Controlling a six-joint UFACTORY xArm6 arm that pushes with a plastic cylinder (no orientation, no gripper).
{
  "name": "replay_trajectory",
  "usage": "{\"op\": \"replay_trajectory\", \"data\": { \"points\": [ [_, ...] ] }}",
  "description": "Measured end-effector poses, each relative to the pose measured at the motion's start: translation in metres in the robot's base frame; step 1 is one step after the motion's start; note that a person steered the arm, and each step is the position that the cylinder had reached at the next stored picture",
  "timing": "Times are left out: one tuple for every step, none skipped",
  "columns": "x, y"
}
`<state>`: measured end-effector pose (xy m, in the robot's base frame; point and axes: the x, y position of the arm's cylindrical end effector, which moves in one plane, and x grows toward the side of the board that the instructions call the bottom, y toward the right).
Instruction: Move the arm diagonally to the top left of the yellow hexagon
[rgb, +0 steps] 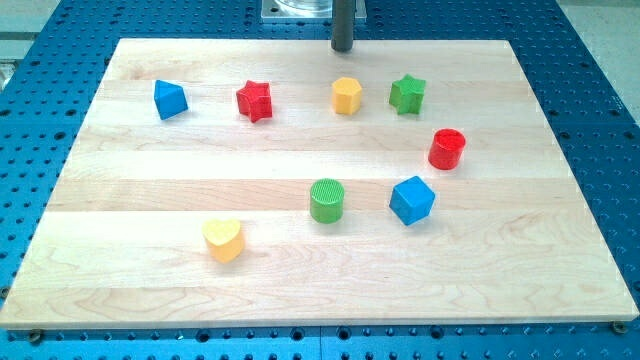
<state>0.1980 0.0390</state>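
The yellow hexagon (346, 96) sits on the wooden board (180, 210) near the view's top, right of centre. My tip (343, 47) is at the board's top edge, directly above the hexagon in the view and apart from it. A red star (255, 100) lies to the hexagon's left and a green star (407, 94) to its right.
A blue triangular block (169, 99) lies at the top left. A red cylinder (447, 149) is at the right, with a blue cube (411, 199) and a green cylinder (326, 200) below it. A yellow heart (223, 239) lies at the bottom left. A blue perforated table (590, 70) surrounds the board.
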Motion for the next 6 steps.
{"op": "replay_trajectory", "data": {
  "points": [
    [0.0000, 0.0000],
    [0.0007, 0.0000],
    [0.0007, 0.0000],
    [0.0007, 0.0002],
    [0.0007, 0.0002],
    [0.0028, 0.0055]
  ]
}}
